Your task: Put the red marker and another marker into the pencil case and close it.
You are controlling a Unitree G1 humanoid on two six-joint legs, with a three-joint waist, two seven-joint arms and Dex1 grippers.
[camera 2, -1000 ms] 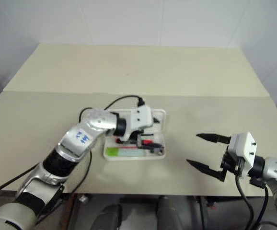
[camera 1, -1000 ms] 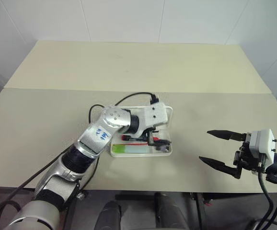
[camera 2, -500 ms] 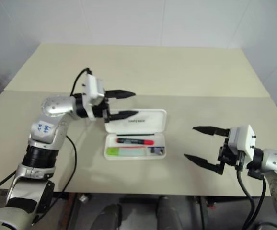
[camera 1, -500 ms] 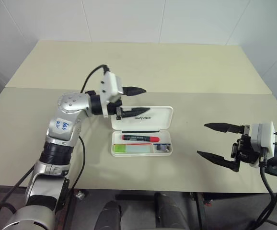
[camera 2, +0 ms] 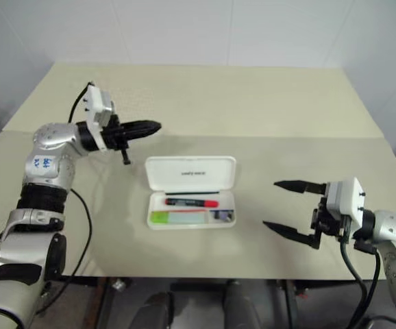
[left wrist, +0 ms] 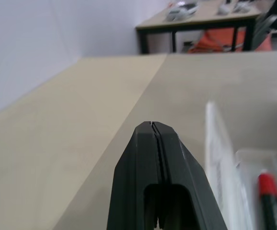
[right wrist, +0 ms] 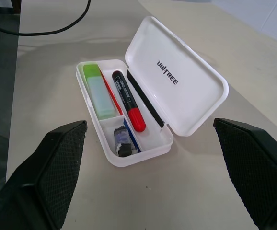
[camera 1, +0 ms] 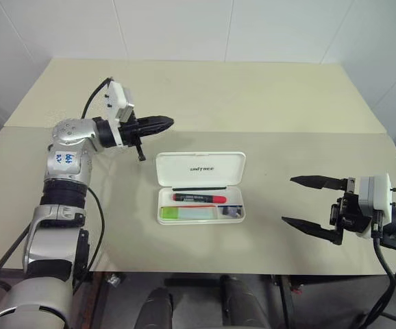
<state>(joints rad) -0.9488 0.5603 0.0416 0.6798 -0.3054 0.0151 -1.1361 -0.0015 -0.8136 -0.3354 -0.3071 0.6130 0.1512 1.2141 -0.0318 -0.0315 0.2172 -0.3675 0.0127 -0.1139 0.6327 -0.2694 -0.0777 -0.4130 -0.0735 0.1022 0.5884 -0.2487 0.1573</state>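
The white pencil case (camera 1: 184, 171) lies open in the middle of the table, its "UNITREE" lid (right wrist: 186, 91) laid back. Inside it the red marker (camera 1: 199, 198) lies lengthwise along the far side, and the lime-green marker (camera 1: 184, 213) lies in the near left compartment. My left gripper (camera 1: 167, 122) hovers behind and to the left of the case, pointing right, shut on nothing. My right gripper (camera 1: 288, 200) is to the right of the case, pointing at it, with its fingers wide open and empty.
A small dark item (right wrist: 123, 143) sits in the case's near right compartment. A seam (camera 1: 307, 133) runs across the beige table behind the case. Another table (left wrist: 196, 19) stands far off in the left wrist view.
My left gripper has lifted out of the case, swung back and to the left, and shut. The case and both markers have stayed put. The right gripper has held still.
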